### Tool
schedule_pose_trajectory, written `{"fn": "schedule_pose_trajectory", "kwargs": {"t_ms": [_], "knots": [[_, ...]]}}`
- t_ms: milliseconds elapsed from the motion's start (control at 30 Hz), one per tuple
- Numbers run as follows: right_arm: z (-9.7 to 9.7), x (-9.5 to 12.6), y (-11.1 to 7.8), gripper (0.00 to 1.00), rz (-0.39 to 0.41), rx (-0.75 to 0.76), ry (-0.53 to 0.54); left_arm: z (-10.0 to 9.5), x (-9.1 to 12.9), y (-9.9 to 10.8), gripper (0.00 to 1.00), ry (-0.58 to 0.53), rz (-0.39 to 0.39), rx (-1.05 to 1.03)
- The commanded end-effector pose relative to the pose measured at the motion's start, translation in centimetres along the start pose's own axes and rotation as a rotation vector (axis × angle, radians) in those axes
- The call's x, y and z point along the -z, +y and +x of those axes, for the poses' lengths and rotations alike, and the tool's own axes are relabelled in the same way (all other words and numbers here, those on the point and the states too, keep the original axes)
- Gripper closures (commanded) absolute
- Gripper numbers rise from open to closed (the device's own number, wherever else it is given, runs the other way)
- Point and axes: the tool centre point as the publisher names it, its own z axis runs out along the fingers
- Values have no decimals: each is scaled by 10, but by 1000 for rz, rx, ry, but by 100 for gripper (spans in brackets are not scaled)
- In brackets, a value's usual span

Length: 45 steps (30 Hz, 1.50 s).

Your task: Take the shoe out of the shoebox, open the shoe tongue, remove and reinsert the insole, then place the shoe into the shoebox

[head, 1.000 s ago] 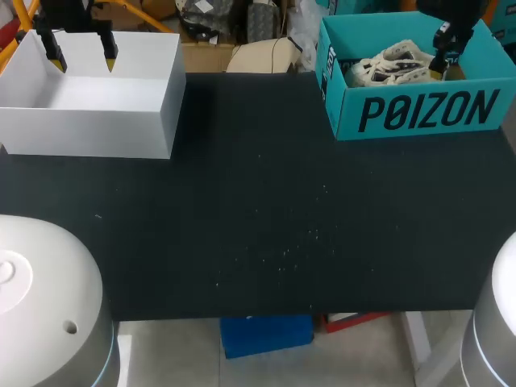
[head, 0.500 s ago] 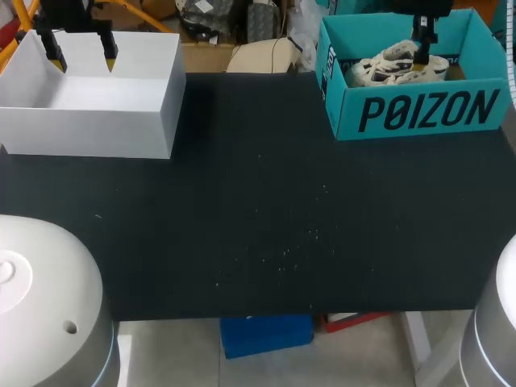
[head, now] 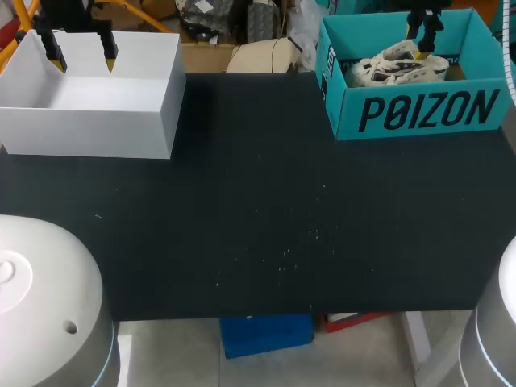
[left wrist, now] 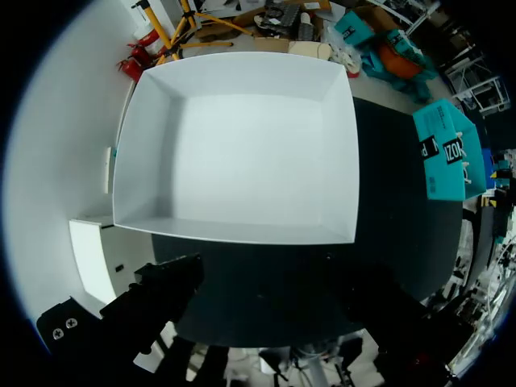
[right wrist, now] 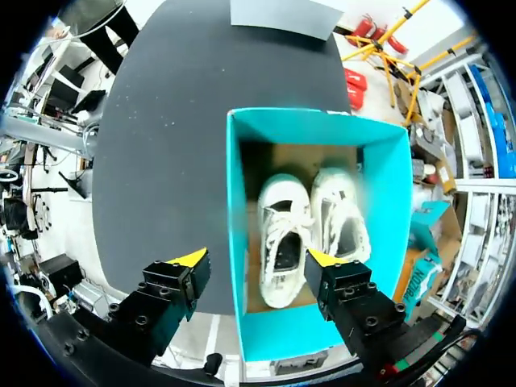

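Black worktop (head: 258,201) carries both boxes. The open white box (head: 89,121) is at its far left corner. My left jaws hang over it, spread wide, holding nothing.

The open-topped teal shoebox (head: 427,109) is at the far right corner. My right jaws sit above it, also wide apart, holding nothing. In the wrist view one yellow tip (right wrist: 322,258) is over the shoes and the other is outside the box wall, over the worktop.

A pair of white lace-up sneakers (right wrist: 282,242) lies side by side inside the shoebox on its brown cardboard floor, openings up.
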Motion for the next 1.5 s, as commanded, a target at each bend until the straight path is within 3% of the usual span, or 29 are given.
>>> {"fn": "schedule_pose_trajectory", "kwargs": {"t_ms": [33, 67, 200, 233, 267, 300, 400, 733, 1133, 1267, 1500], "knots": [[-44, -19, -12, 43, -3, 15, 57, 0, 0, 0, 0, -2, -1, 1], [-53, -25, -18, 35, 1, 35, 57, 0, 0, 0, 0, -2, -1, 1], [-73, -43, -35, 49, 14, 65, 76, 0, 0, 0, 0, -2, -1, 1], [-77, -49, -40, 48, 15, 75, 82, 0, 0, 0, 0, -2, -1, 1], [-80, -55, -45, 40, 19, 82, 88, 0, 0, 0, 0, -2, -1, 1], [-82, -61, -50, 40, 22, 90, 94, 0, 0, 0, 0, -2, -1, 1], [-88, -75, -63, 55, 22, 85, 97, 0, 0, 0, 0, -2, -1, 1], [-98, -128, -85, 58, 12, 83, 100, 0, 0, 0, 0, -2, -1, 1], [-88, -150, -86, 64, 10, 59, 141, 0, 0, 0, 0, -2, -1, 1], [-84, -161, -83, 76, 7, 48, 155, 0, 0, 0, 0, -2, -1, 1], [-78, -177, -74, 77, -2, 34, 171, 0, 0, 0, 0, -2, -1, 1]]}}
